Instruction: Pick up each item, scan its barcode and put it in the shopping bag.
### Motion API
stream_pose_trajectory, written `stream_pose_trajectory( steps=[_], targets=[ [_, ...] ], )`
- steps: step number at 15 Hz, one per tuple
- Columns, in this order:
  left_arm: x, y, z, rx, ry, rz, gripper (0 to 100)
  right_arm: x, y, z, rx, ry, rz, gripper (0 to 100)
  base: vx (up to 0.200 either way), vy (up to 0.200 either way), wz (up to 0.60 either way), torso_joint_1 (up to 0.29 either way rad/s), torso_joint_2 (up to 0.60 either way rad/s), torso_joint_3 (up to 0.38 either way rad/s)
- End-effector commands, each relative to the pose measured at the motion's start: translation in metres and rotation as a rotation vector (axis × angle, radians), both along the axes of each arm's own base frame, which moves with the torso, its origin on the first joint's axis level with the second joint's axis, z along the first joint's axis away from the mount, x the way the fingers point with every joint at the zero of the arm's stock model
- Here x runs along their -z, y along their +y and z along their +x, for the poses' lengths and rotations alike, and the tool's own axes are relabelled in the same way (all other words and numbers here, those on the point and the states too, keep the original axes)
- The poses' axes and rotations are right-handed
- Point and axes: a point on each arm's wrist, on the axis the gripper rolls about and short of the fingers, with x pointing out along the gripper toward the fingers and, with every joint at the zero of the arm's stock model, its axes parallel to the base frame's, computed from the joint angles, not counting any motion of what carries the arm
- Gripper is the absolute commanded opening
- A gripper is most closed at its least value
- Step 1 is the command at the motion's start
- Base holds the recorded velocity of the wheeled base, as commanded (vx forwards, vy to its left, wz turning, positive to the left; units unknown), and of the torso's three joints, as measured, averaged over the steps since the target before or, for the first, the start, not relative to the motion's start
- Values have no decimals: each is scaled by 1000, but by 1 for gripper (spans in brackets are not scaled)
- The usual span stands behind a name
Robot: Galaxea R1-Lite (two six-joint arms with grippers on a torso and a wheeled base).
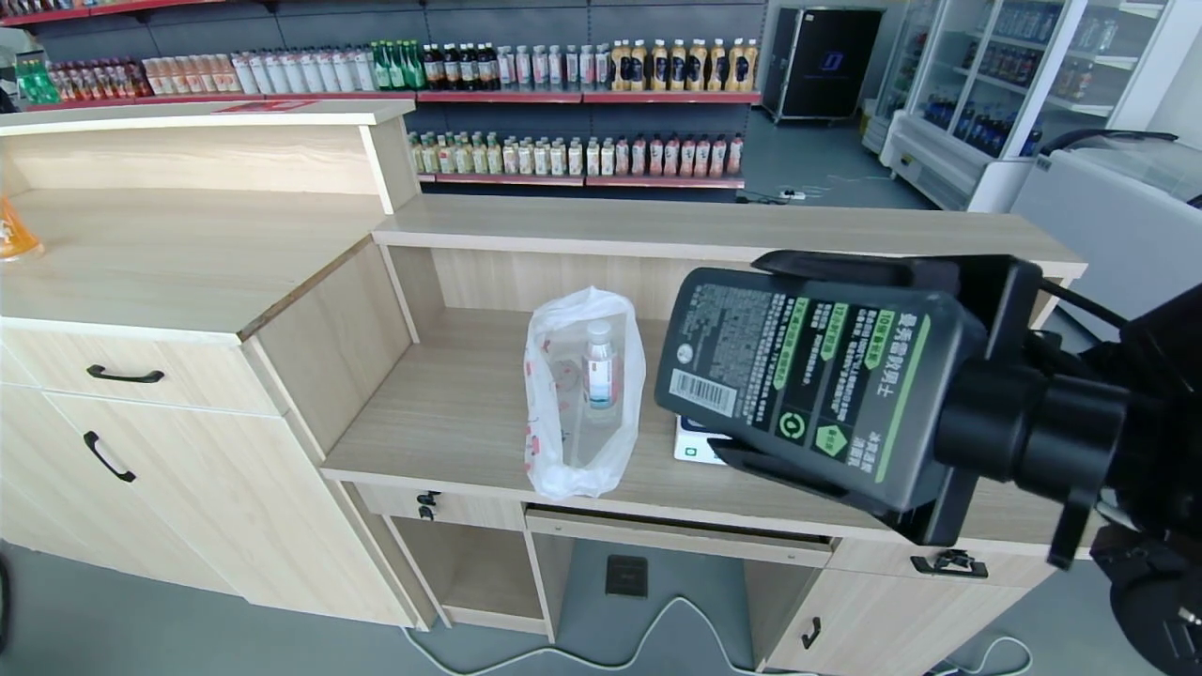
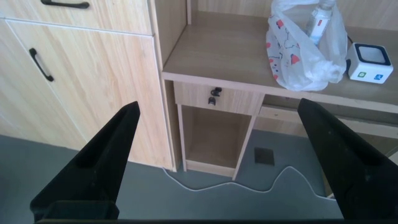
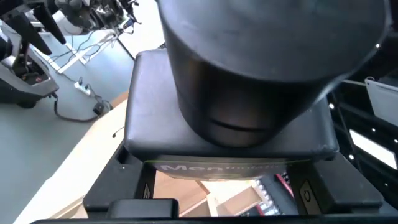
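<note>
My right gripper (image 1: pixel 751 361) is shut on a large dark grey bottle (image 1: pixel 845 376), held on its side close to the head camera. The bottle's label and barcode face up toward that camera. It hangs over a small white scanner (image 1: pixel 697 443) on the lower counter. The right wrist view looks along the bottle's big round cap (image 3: pixel 261 68). Left of the scanner stands a translucent white shopping bag (image 1: pixel 582 394) with a clear water bottle (image 1: pixel 601 371) upright inside. My left gripper (image 2: pixel 217 109) is open and raised, out over the floor before the counter, with nothing between its fingers.
The lower wooden counter (image 1: pixel 451 413) has a keyed drawer and an open recess below. A taller counter (image 1: pixel 188 253) with drawers stands to the left, with an orange packet (image 1: pixel 14 235) at its edge. Drink shelves and fridges line the back. A white cable lies on the floor.
</note>
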Motion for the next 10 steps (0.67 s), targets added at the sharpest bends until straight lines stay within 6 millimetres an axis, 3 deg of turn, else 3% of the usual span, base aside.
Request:
stream_pose_trajectory(
  steps=[1, 5, 10],
  targets=[
    [0, 0, 0, -1, -1, 0, 100, 4, 9, -3, -34, 12, -10, 0, 0, 0, 0, 0, 0, 0],
    [0, 0, 0, -1, -1, 0, 100, 11, 29, -22, -128, 6, -22, 0, 0, 0, 0, 0, 0, 0],
    [0, 0, 0, -1, -1, 0, 100, 21, 40, -9, -73, 21, -20, 0, 0, 0, 0, 0, 0, 0]
  ],
)
